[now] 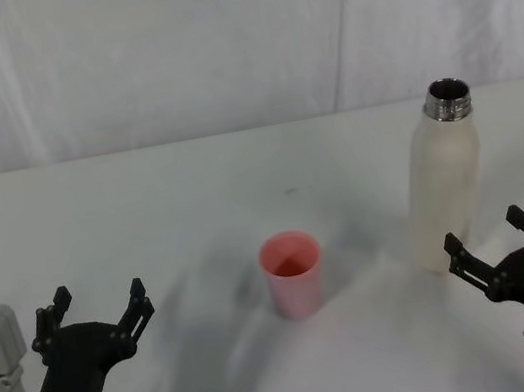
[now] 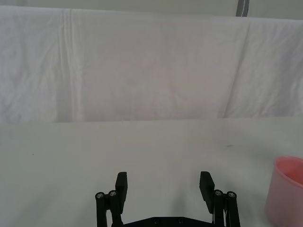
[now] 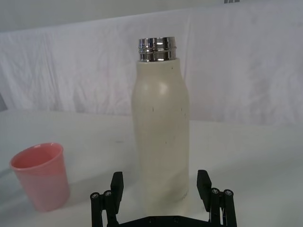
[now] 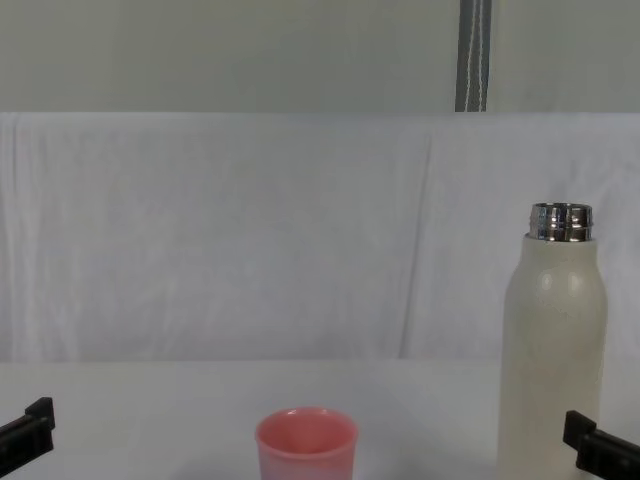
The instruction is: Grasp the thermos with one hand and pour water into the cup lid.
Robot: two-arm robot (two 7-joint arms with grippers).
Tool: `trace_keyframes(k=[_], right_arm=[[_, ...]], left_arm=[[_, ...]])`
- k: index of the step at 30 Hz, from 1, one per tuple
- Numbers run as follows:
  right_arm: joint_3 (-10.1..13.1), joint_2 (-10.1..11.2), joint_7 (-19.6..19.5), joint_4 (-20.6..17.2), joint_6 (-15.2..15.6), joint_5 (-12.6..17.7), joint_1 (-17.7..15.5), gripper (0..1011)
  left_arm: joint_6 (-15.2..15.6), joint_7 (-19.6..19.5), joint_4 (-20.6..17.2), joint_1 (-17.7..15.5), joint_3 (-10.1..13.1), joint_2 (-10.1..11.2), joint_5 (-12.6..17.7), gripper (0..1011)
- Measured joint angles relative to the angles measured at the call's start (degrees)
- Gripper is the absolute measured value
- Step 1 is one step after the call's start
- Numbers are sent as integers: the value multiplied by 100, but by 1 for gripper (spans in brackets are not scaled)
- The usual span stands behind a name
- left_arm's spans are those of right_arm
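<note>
Thermos upright, uncapped, far right on bench; right gripper just near it, jaws apart for grasping. Cup lid centred, ready for pouring. Left gripper parked near left, jaws apart.

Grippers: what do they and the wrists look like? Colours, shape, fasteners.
Both are matte black and angular. The left gripper and right gripper each have two blocky fingers on linkage bars with small silver pivot screws. Behind each black body is a silver-grey wrist sleeve. The left arm carries a light grey boxy module with screws; a small metal clip shows at the right wrist.
</note>
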Motion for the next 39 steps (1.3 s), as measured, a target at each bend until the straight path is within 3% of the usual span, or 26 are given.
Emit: trace_keyframes(k=[39], right_arm=[[-43,23,9,7,-29,-48,-58,1001]], left_arm=[[0,0,0,0,0,0,0,1001]])
